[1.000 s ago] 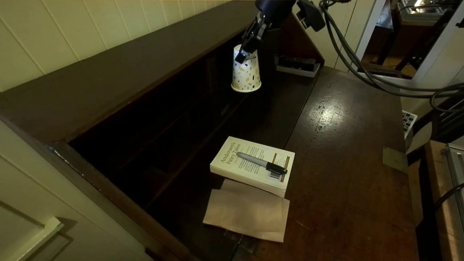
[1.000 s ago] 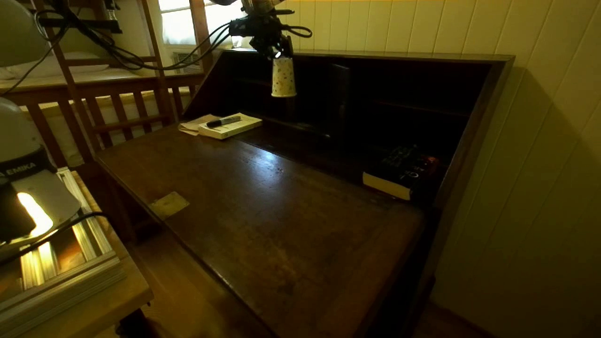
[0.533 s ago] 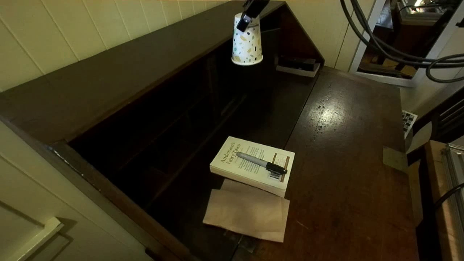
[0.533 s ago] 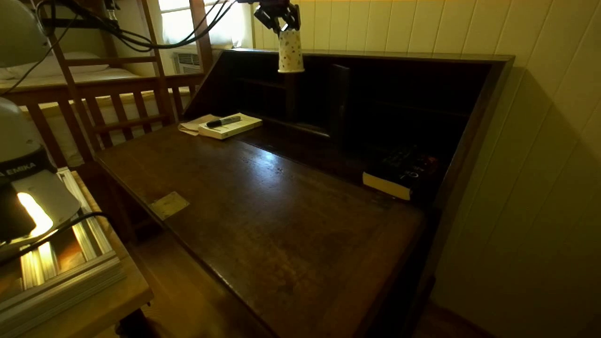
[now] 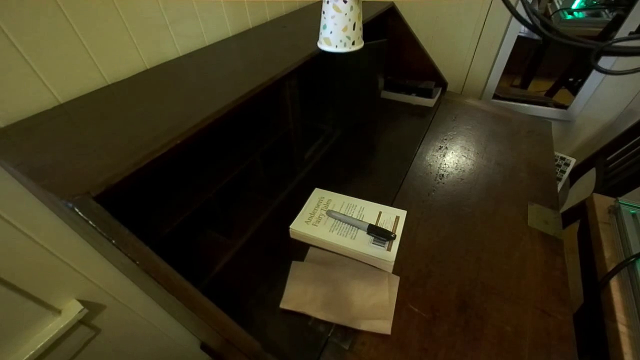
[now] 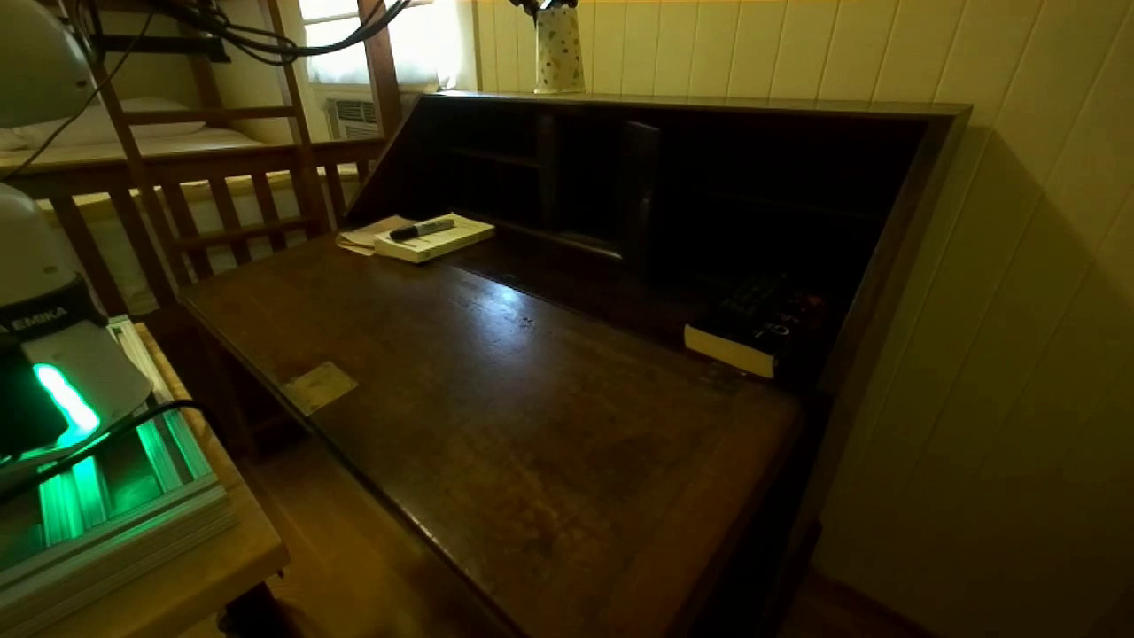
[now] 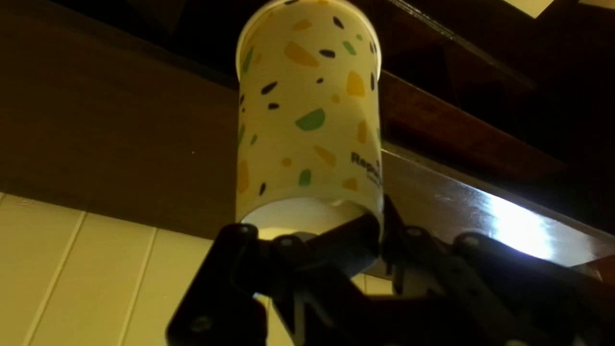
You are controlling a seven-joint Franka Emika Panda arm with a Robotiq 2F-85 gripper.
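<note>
One speckled cup (image 7: 307,120), hanging rim down below the jaws, wall pinched between them, one jaw inside.

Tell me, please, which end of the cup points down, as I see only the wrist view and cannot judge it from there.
Observer: The wide, rimmed end of the cup points down in both exterior views.
Operator: Thank you; could you also name something resting nearby that my view misses?
Observer: Certainly: in an exterior view, a pen lies across a white book on the desk.
</note>
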